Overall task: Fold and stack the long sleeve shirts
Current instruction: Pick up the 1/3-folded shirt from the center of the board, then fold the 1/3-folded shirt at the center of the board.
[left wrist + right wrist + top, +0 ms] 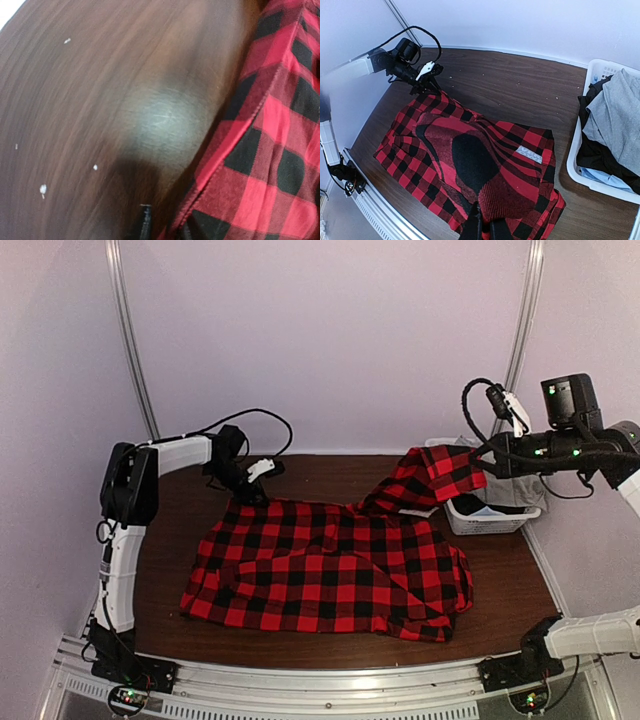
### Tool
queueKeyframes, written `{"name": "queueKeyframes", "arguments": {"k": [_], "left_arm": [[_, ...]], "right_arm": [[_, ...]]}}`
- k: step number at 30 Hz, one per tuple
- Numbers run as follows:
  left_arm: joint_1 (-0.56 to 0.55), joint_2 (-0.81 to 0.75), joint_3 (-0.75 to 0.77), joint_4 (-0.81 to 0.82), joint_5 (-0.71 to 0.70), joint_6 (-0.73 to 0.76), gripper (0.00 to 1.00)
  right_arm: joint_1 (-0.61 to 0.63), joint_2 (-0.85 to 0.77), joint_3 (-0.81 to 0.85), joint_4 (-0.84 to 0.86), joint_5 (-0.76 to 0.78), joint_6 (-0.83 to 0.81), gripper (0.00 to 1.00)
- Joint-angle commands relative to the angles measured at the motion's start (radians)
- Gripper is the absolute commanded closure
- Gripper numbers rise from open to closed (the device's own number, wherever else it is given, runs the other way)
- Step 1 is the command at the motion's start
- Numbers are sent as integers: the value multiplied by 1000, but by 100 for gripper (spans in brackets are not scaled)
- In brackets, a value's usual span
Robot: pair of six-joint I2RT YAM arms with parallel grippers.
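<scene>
Shirt (330, 575), flannel, likely soft and limp, best taken by hems: right jaws clenched on raised far-right part, left jaws at far-left edge, state unclear.

Pale walls (330, 340) — dark wooden table (330, 475)

Table (330, 475): flannel shirt (330, 570) spread across the centre. Basket (482, 521): far right on the table, just beside the shirt, piled clothes (615, 115) inside. Left gripper (253, 487): at the shirt's far-left corner. Right gripper (485, 455): above the basket, one shirt end raised to it.
</scene>
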Motion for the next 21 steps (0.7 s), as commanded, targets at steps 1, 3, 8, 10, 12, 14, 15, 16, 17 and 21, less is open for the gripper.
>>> {"name": "queueKeyframes", "arguments": {"k": [1,3,8,10,12,14,15,16,17,21], "left_arm": [[7,1,41,-27,15,-28,99],[7,-24,23,-28,-4,-63,100],[1,-197,-182,106,-58,-174,100],[-19,-289,-289,187,-112,-203,100],[-44,-362,-362,227,-177,-225,100],[-71,-427,-423,248,-249,-254,100],[-86,-447,-441,249,-278,-265,100],[-103,-463,-458,250,-307,-271,100],[-119,-471,-471,250,-338,-282,100],[-162,-489,-492,202,-431,-340,100]], "right_arm": [[-8,-6,12,5,14,-18,100],[-9,-7,26,-5,15,-18,100],[-9,-11,73,-61,1,-19,100],[-9,-14,86,-88,-22,-13,100],[-9,-18,100,-121,-41,-6,100],[-9,-25,118,-163,-38,4,100],[-9,-29,127,-182,-34,11,100],[-9,-33,134,-198,-30,18,100],[-9,-39,136,-212,-28,25,100],[-9,-78,129,-236,-11,78,100]]}}
